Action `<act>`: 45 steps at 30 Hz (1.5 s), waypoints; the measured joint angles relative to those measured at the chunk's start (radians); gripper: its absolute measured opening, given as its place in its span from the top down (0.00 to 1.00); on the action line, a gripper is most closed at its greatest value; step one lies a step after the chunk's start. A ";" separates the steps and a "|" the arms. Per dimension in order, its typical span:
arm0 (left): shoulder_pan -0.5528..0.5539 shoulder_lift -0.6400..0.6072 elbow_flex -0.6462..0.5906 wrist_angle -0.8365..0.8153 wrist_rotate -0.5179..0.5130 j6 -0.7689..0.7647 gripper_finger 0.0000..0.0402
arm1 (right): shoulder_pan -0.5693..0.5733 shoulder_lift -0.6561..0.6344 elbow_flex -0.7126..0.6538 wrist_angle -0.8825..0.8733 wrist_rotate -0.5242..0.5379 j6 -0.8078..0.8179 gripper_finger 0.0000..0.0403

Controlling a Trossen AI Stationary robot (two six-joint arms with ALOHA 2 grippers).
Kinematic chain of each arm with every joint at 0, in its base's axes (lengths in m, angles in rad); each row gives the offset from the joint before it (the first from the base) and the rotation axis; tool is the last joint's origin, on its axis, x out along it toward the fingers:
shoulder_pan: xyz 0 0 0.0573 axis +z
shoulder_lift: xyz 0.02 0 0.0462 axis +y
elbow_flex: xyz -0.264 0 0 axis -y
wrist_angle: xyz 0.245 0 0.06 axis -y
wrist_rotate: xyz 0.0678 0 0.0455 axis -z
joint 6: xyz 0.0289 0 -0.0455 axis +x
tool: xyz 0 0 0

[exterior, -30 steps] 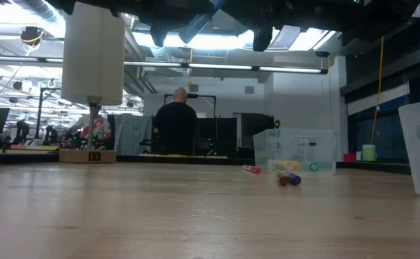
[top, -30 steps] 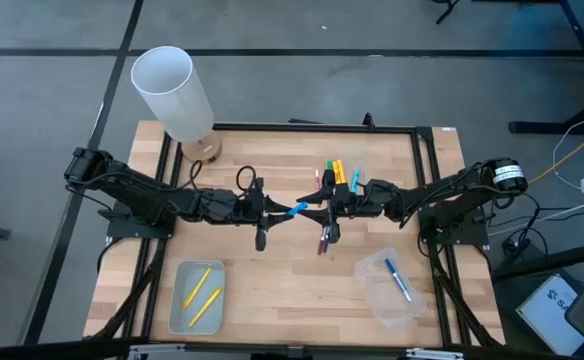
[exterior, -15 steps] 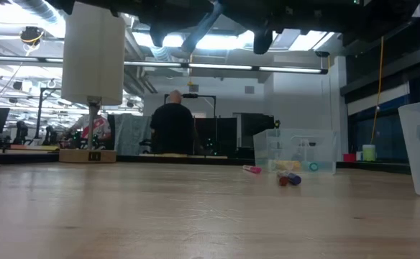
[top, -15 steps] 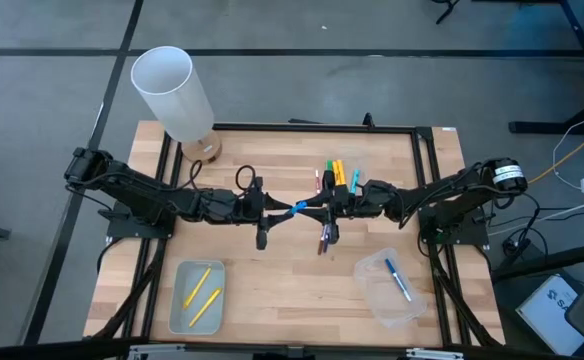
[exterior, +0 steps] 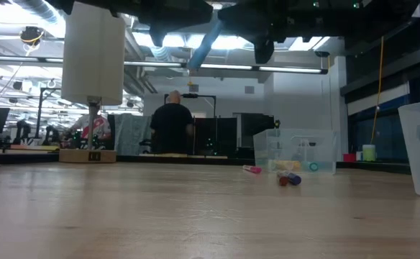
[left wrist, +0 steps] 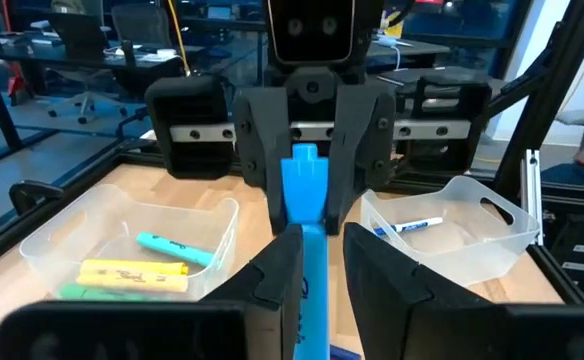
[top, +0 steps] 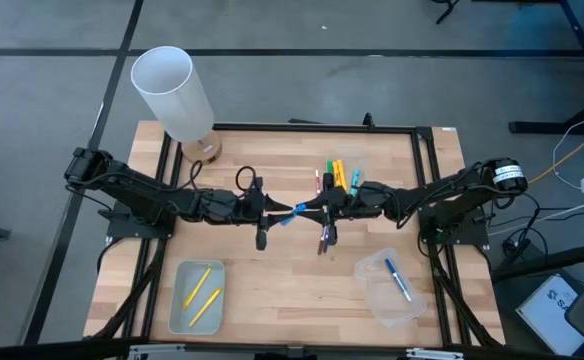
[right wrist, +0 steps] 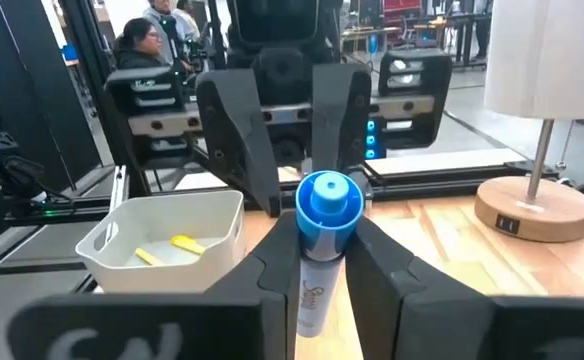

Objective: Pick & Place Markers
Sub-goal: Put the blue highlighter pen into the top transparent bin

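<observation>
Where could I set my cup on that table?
Bare wood lies between the lamp and the far marker tray, and between the two near trays. The middle is crowded: both hands grip one blue marker.

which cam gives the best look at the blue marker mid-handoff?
Left wrist view: the blue marker fills the centre, pinched at both ends. Right wrist view shows mostly its round cap. High view shows a small sliver; low view only its underside overhead.

**Wood, plastic and matt black**

The pale wooden surface (top: 272,270) shows smooth planks with a faint sheen. Translucent clear plastic trays (top: 194,300) look glossy. The blue plastic marker (left wrist: 304,200) is smooth; both black hands' fingers (left wrist: 268,150) look matt.
</observation>
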 joint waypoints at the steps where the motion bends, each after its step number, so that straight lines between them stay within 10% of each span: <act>1: 0.000 0.000 0.000 -0.004 0.000 0.000 0.82 | 0.000 0.000 0.000 0.001 0.000 0.000 0.85; 30: -0.128 -0.158 -0.036 -0.384 -0.145 -0.042 0.83 | -0.033 -0.005 0.270 -0.681 0.200 0.106 0.85; 39: -0.144 -0.293 -0.278 -0.003 0.067 -0.001 0.85 | -0.110 -0.024 0.288 -0.780 0.153 0.188 0.85; 45: -0.129 -0.357 -0.289 -0.026 0.241 0.026 0.85 | -0.133 -0.108 0.288 -0.826 0.137 0.216 0.85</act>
